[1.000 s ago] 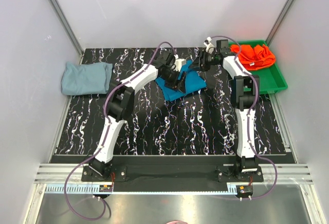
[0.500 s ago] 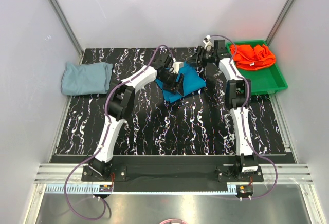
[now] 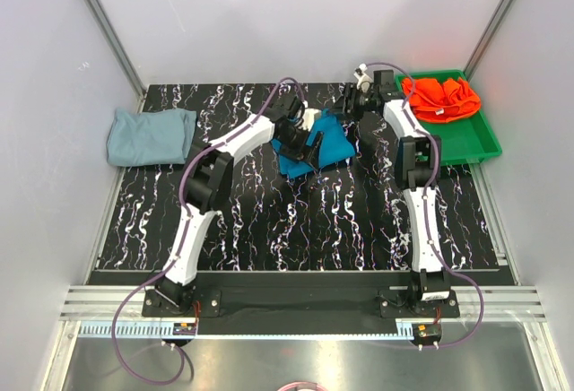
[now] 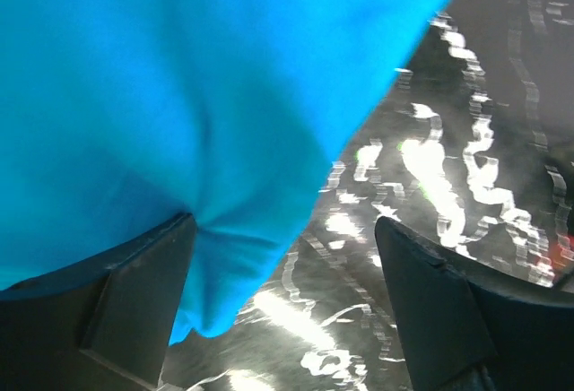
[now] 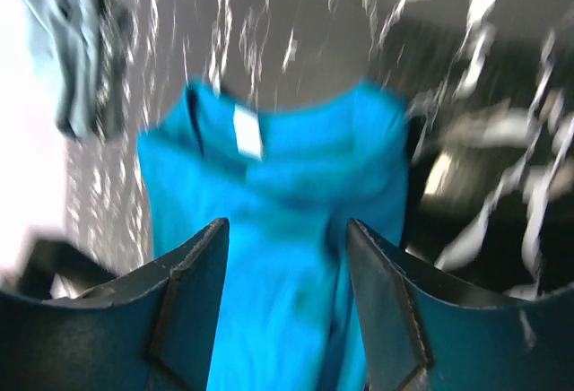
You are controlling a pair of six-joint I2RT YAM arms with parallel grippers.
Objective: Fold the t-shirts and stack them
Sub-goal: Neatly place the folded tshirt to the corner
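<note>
I judge I'm mid-fold on the soft teal-blue cloth t-shirt [image 3: 327, 147], bunched toward twelve o'clock on the black marbled worktop [image 3: 269, 230]. My left fingers [image 4: 134, 306] and right fingers [image 5: 193, 297] stand spread, pinching nothing. Next I'd regrip an edge.

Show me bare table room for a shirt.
Free: near strip between teal shirt and arm bases; gap between grey-blue shirt and left arm. Crowded: left gripper and right gripper at the teal shirt; green tray holds the orange shirt.
</note>
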